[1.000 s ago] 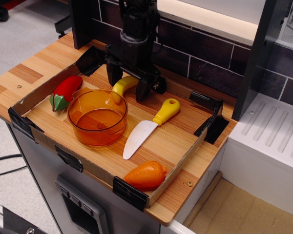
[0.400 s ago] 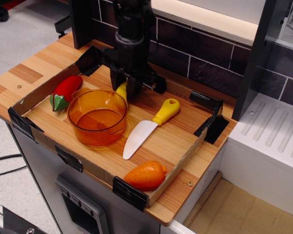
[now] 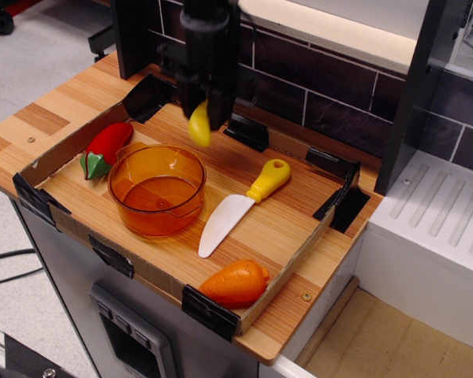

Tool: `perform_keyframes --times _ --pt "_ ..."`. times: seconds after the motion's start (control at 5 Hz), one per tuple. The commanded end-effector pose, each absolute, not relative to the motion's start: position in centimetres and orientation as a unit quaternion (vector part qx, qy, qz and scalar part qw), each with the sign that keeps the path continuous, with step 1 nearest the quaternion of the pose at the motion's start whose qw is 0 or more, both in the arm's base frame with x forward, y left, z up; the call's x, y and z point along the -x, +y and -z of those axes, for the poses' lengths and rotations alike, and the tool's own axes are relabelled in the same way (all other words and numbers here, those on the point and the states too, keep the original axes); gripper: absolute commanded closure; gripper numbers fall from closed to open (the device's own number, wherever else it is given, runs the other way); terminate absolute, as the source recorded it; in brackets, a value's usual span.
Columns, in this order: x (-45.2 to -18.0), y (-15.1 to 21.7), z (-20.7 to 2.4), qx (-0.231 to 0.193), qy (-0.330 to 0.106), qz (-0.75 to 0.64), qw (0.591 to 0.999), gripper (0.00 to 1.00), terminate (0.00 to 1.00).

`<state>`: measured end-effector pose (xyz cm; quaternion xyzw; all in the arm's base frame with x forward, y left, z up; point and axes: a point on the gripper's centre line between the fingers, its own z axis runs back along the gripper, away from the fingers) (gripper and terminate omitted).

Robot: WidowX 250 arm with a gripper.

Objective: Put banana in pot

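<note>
The black gripper [image 3: 202, 114] hangs over the back of the tray, shut on the yellow banana [image 3: 198, 127]. The banana hangs end-down between the fingers, lifted clear of the tray floor; its upper part is hidden by the fingers. The transparent orange pot [image 3: 157, 189] stands empty in the tray's left half, in front of and slightly left of the held banana. The banana's lower tip is above and just behind the pot's far rim.
A cardboard tray [image 3: 288, 272] with black corner clips sits on the wooden counter. In it lie a red pepper [image 3: 106, 148] left of the pot, a white-bladed knife with yellow handle [image 3: 240, 204] to the right, and an orange carrot [image 3: 235, 283] at the front corner. A dark tiled wall stands behind.
The gripper closed on the banana, which lay on the tray floor behind the pot, and has lifted it up off the tray.
</note>
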<state>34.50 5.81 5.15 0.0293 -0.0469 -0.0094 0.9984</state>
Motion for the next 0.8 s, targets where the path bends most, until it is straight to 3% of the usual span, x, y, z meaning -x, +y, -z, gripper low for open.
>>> perform_keyframes --times 0.0,0.6 --pt "-35.0 4.9 -10.9 -0.016 -0.116 0.014 0.993 1.00 0.00" --pt "-30.3 5.4 -8.8 -0.033 -0.089 0.066 0.993 1.00 0.00"
